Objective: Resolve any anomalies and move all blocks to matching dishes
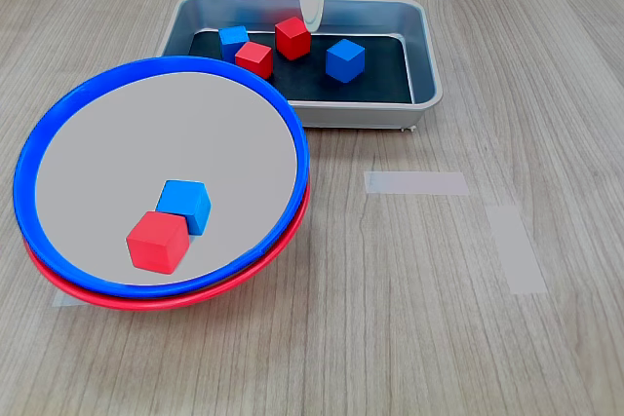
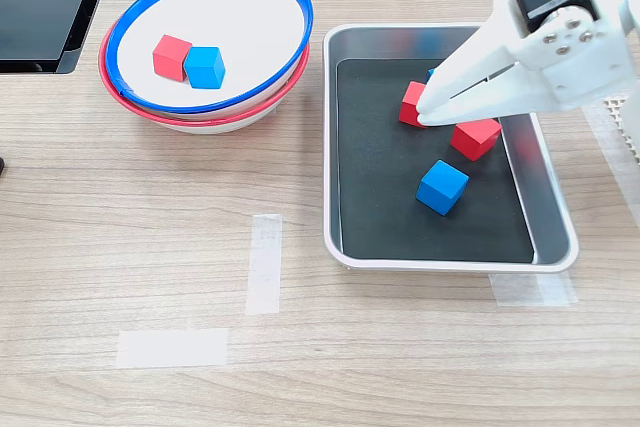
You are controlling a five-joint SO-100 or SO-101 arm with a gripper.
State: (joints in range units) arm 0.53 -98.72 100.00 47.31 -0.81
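So the blue-rimmed dish point(image 2: 296, 9) sits stacked in the red-rimmed dish point(image 2: 108, 72), holding one red block point(image 2: 171, 56) and one blue block point(image 2: 206, 67). Four more sit in the tray point(image 2: 548, 203), gripper point(image 2: 428, 112) over them, can't tell if the jaws are parted.

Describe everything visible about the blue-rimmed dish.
The blue-rimmed dish is a large, round, shallow plate with a pale grey, matte inside. It is nested on top of the red-rimmed dish, tilted slightly, on the wooden table beside the metal tray. One red block and one blue block rest inside, touching each other.
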